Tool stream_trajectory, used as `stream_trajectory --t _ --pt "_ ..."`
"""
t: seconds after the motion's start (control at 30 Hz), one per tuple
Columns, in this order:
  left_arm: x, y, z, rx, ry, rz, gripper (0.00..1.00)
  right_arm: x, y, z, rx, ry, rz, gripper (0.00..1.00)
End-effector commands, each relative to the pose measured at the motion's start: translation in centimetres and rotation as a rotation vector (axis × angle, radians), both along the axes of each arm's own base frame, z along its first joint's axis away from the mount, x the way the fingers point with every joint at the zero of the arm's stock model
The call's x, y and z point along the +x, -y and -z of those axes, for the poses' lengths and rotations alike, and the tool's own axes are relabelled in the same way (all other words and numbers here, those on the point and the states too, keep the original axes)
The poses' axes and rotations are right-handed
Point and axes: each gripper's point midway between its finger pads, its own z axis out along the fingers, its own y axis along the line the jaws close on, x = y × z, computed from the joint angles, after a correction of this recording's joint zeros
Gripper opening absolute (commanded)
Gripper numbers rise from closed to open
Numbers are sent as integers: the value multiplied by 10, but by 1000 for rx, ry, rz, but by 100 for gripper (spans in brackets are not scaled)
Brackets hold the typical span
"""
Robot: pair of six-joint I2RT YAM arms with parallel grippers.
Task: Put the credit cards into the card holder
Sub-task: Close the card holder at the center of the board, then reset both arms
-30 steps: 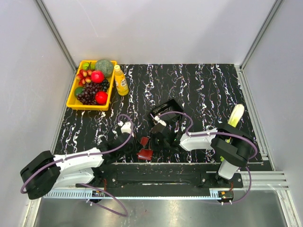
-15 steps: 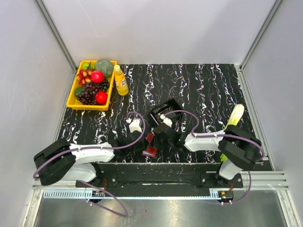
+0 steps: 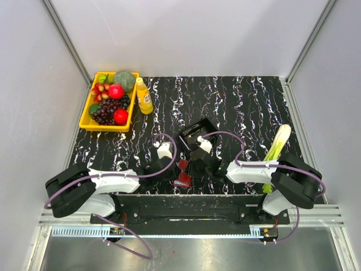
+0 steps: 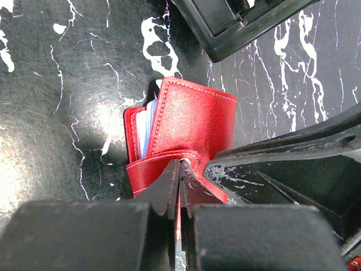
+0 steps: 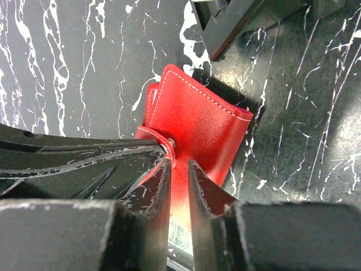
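Note:
The red card holder (image 4: pixel 194 116) lies on the black marbled table, folded over, and pale blue credit cards (image 4: pixel 144 129) show edge-on in its left side. My left gripper (image 4: pixel 180 165) is shut on the holder's red strap, which runs thinly between the jaws. My right gripper (image 5: pixel 179 165) hovers over the card holder (image 5: pixel 200 121) with its jaws a narrow gap apart and nothing pinched between them. From above, the card holder (image 3: pixel 183 173) sits between the left gripper (image 3: pixel 172 169) and the right gripper (image 3: pixel 194 167).
A black box-like tray (image 3: pixel 197 130) stands just beyond the holder, close to both grippers. A yellow basket (image 3: pixel 110 129) of fruit and an orange bottle (image 3: pixel 144 96) are at the far left. A leek (image 3: pixel 280 142) lies at the right.
Both arms have shifted right and the left gripper has closed in on the holder. The right gripper has gone from shut to slightly open. The holder has moved a little to the right.

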Motion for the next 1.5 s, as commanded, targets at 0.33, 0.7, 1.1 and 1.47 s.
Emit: stream_trajectory --t 0.33,0.7,1.1,1.47 --pt "-48 -39 57 233 -207 85 0 13 -16 2 16 6 -29 20" --pt "-49 -37 58 239 -216 100 0 14 -4 29 -106 -30 -22 0" --pt "-53 -30 64 261 -240 143 0 -2 21 70 -286 -131 -30 0" --pt "-26 -29 6 246 -94 106 53 21 6 0 -136 51 -60 34"
